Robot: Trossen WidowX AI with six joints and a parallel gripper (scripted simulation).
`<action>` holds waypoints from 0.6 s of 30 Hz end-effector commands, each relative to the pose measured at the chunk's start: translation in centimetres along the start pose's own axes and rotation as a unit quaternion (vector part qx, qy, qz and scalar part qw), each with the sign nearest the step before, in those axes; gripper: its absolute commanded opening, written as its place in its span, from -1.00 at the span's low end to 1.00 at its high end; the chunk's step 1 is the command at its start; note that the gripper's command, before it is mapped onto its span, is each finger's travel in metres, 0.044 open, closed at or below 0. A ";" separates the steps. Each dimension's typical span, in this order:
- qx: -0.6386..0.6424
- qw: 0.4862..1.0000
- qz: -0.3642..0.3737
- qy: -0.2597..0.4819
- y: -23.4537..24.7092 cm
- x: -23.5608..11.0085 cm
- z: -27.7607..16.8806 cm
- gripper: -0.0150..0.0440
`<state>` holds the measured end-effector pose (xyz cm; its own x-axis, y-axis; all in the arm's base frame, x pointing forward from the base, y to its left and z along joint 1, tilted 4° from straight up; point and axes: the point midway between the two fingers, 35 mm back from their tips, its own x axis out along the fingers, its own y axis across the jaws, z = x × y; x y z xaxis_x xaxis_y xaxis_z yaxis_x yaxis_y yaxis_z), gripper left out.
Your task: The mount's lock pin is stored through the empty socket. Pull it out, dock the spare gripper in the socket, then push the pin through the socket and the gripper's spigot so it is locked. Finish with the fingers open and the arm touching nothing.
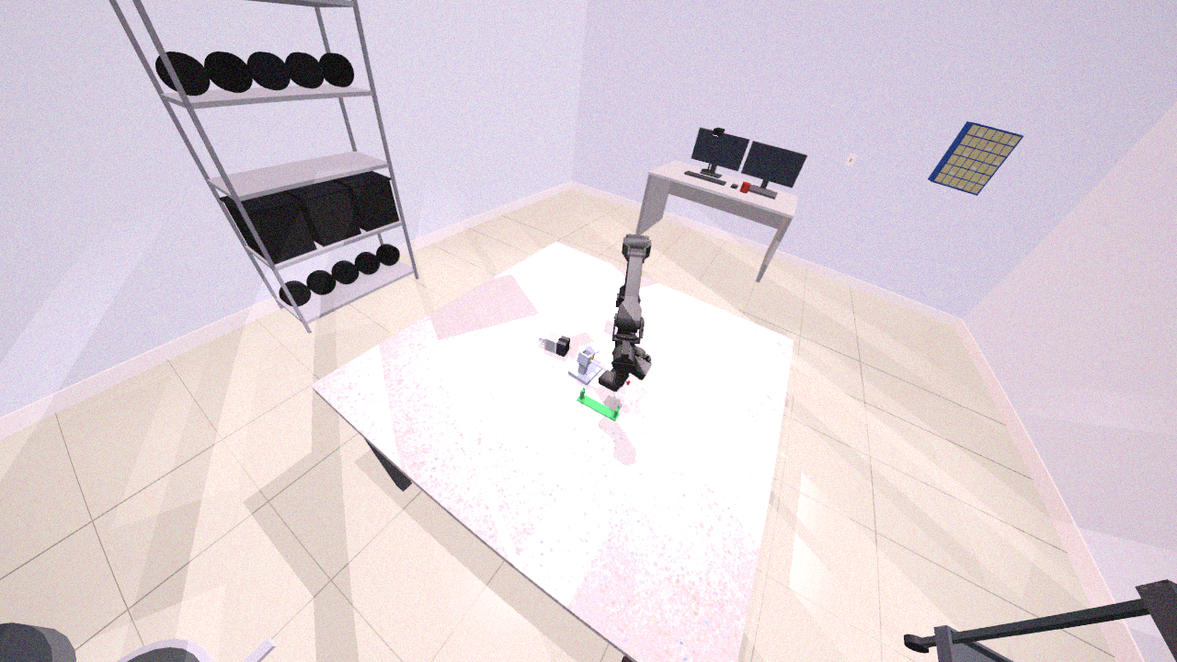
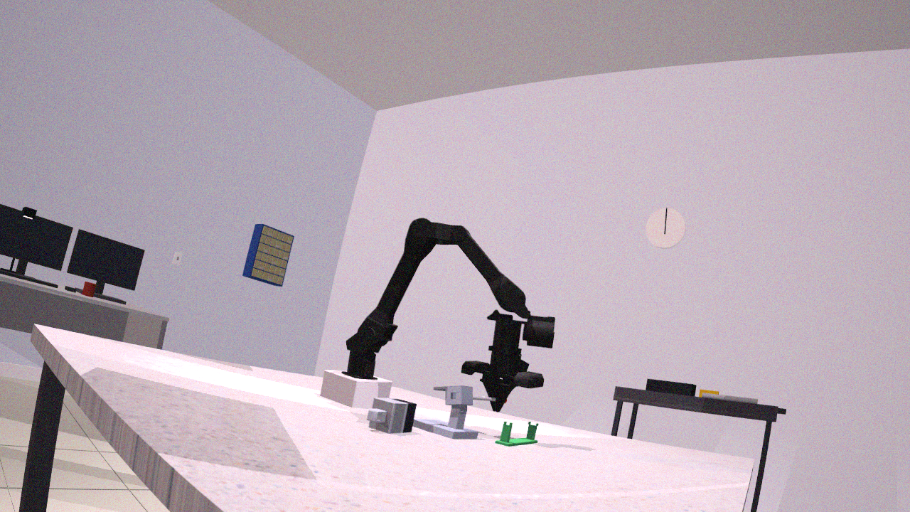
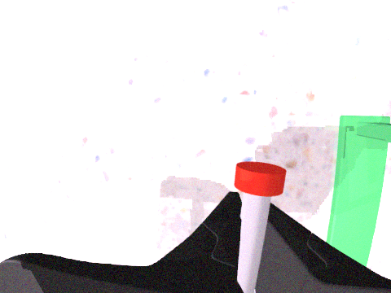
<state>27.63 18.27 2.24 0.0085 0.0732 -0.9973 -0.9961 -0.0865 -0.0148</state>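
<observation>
My gripper (image 1: 622,380) (image 2: 498,401) (image 3: 241,202) is shut on the lock pin (image 3: 253,239), a pale grey rod with a red cap (image 3: 260,178) (image 1: 628,382). In the exterior view the pin's shaft (image 2: 483,399) lies level, and its free end is right beside the socket at the top of the grey mount (image 1: 586,362) (image 2: 458,396). I cannot tell whether the tip is still inside the socket. The spare gripper (image 1: 556,345) (image 2: 391,414), a grey and black block, lies on the table left of the mount. A green cradle (image 1: 599,405) (image 2: 518,439) (image 3: 355,195) stands just in front of my gripper, below it.
Everything stands on a white speckled table (image 1: 494,461) (image 2: 254,445). The arm's white base (image 2: 354,387) is behind the mount. A shelf rack (image 1: 271,165), a desk with monitors (image 1: 724,193) and a dark side table (image 2: 693,401) stand away from the table.
</observation>
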 end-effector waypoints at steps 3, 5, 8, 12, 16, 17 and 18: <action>0.001 1.000 0.000 -0.001 -0.1 -0.2 0.6 -0.49; 0.002 1.000 0.000 -0.001 -0.1 -0.2 0.7 -0.49; 0.002 1.000 0.001 0.000 -0.1 -0.2 0.9 -0.49; 0.002 1.000 0.002 0.000 -0.1 -0.3 1.2 -0.49; 0.002 1.000 0.003 0.000 -0.1 -0.3 1.4 -0.49; 0.002 1.000 0.003 0.000 -0.1 -0.3 1.5 -0.49; 0.002 1.000 0.004 0.001 -0.1 -0.3 1.5 -0.49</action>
<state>27.53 19.38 2.44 -0.0008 0.0687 -0.9976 -0.9963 -0.0857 -0.0051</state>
